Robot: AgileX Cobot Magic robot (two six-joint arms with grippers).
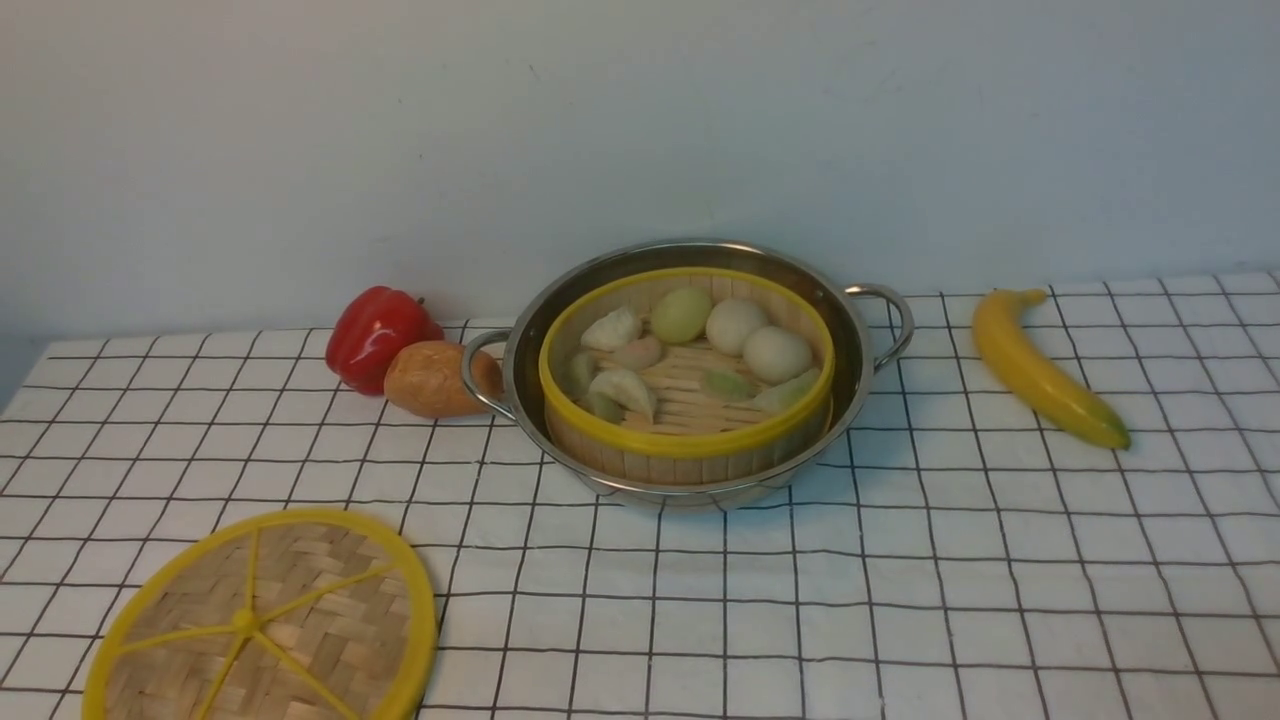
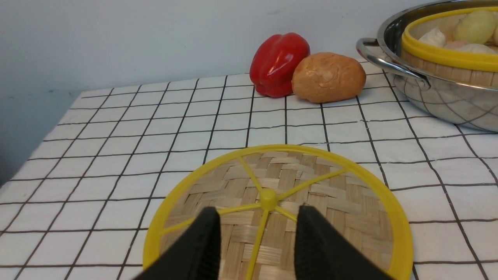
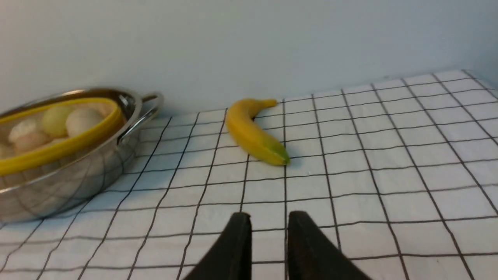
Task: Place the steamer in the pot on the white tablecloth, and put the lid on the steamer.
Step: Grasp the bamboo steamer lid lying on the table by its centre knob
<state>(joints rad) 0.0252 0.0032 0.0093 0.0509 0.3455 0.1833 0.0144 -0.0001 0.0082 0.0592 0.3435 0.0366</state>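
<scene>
We see the steamer (image 1: 690,446) seated inside the pot (image 1: 852,340), its yellow rim standing a little above the steel rim. Pale buns (image 1: 775,353) and dumplings lie on its slatted base. The pot stands on the white tablecloth (image 1: 900,600) covering the desk, toward the far edge. The steamer is uncovered: the lid (image 1: 300,610) lies flat on the cloth at the near left, well apart from the pot.

In the left wrist view, the left end effector (image 2: 257,210) is held well above the table, short of the lid, angled forward and down. Its two black fingers (image 2: 202,241) are spread, appearing one on either side of a yellow spoke just short of the hub. It is released and holds nothing; the fingertips do not touch the weave.

In the right wrist view, the right end effector (image 3: 269,214) is held well above bare cloth to the right of the pot, pointing toward the banana (image 1: 1040,370). Its jaws are parted by a narrow gap with only cloth showing between them, so it too is released.

A red pepper (image 1: 375,330) and a brown roll (image 1: 430,380) sit touching each other beside the pot's left handle.
</scene>
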